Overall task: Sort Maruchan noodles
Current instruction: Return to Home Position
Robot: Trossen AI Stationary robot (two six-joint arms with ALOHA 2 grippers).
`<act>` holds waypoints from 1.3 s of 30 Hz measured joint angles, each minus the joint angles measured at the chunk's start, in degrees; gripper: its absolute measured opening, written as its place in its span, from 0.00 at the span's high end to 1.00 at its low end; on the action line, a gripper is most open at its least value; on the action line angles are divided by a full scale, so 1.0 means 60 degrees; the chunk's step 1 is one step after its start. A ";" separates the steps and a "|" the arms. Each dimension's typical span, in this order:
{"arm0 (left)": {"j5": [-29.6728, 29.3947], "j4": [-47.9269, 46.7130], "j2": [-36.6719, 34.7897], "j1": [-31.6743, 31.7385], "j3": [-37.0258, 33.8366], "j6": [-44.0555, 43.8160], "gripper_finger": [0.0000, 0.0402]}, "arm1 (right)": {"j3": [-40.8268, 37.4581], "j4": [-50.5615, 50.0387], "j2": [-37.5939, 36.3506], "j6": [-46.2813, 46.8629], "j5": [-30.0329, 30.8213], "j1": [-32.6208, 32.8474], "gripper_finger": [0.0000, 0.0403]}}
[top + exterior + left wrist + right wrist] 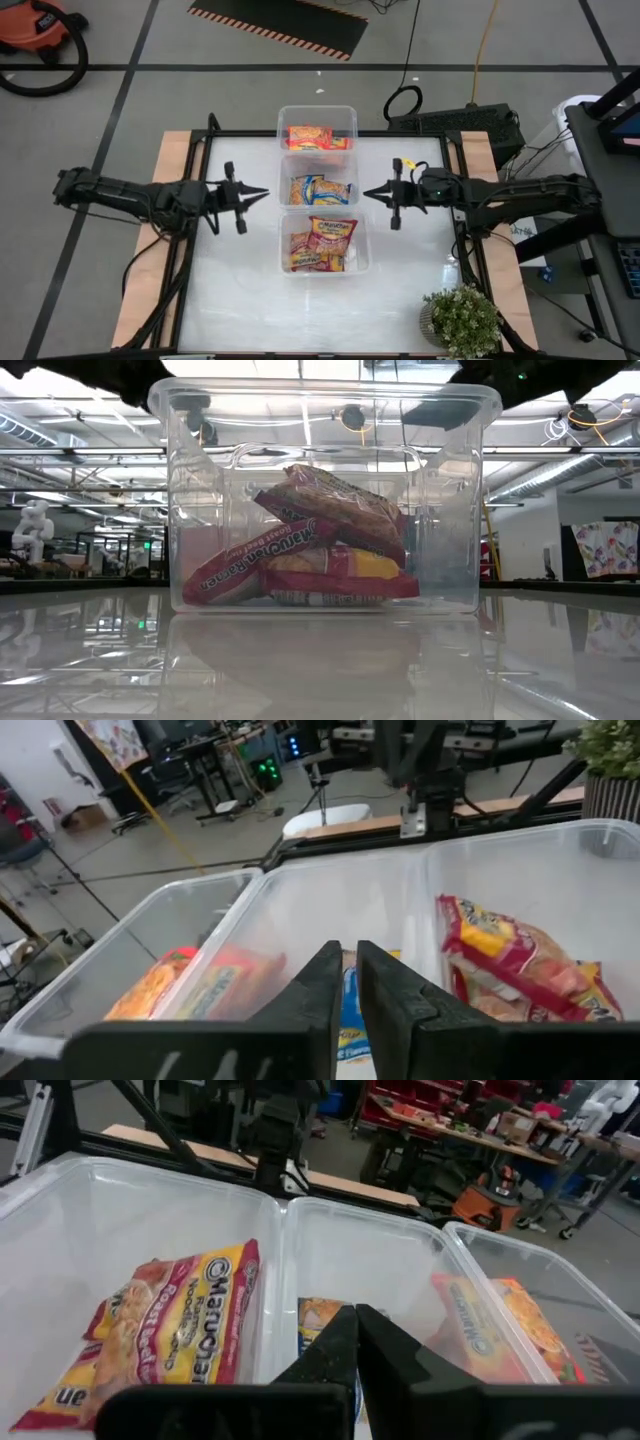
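The bins (318, 108) were clear, smooth plastic — glossy along the rims. The noodle packets (330, 510) were crinkled plastic film with a soft sheen. The table top (240, 290) was white and highly glossy, mirroring the bin in the low view — its side boards (175, 150) looked like bare, matt wood.

Black jointed left arm (120, 192) and right arm (520, 192), tapering pointed jaws, a green light (433, 183) on the right wrist

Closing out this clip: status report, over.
Left end effector nearly shut, empty, beside middle bin. Right end effector shut, empty, opposite side. Noodles all in bins. Nothing obstructing.
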 joint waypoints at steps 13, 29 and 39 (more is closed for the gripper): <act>0.0388 -0.0162 -0.0798 0.0771 -0.0472 0.0139 0.99 | -0.1101 -0.0023 -0.1773 -0.0235 0.0004 -0.0004 1.00; 0.0621 -0.1951 -0.0798 0.0704 -0.0594 -0.1536 0.99 | -0.1931 0.0054 -0.2557 -0.0641 0.0270 -0.0004 1.00; 0.1248 0.0922 -0.1363 0.0520 -0.2724 -0.1133 0.98 | -0.2178 0.0124 -0.2571 -0.0638 0.0233 -0.0005 1.00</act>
